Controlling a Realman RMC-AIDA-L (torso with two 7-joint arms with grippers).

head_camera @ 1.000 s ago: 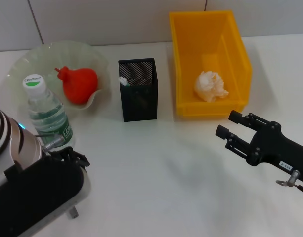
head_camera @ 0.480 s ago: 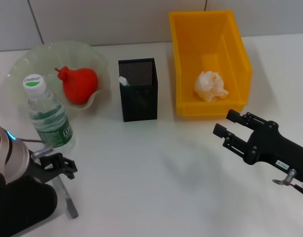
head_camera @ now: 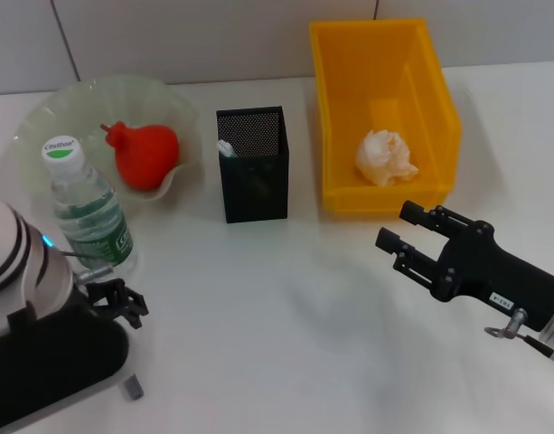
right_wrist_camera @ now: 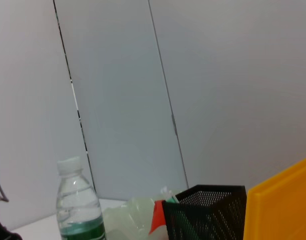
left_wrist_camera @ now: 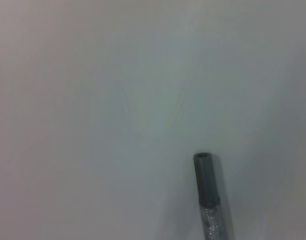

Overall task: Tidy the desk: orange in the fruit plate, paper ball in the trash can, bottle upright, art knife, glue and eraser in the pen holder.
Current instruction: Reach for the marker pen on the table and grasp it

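The left claw (head_camera: 123,303) hangs low over the art knife (left_wrist_camera: 208,199) lying flat on the tabletop (head_camera: 286,344) — whether its fingers are apart I cannot tell. The right claw (head_camera: 405,231) hovers near the trash can (head_camera: 349,117), fingers spread, empty.
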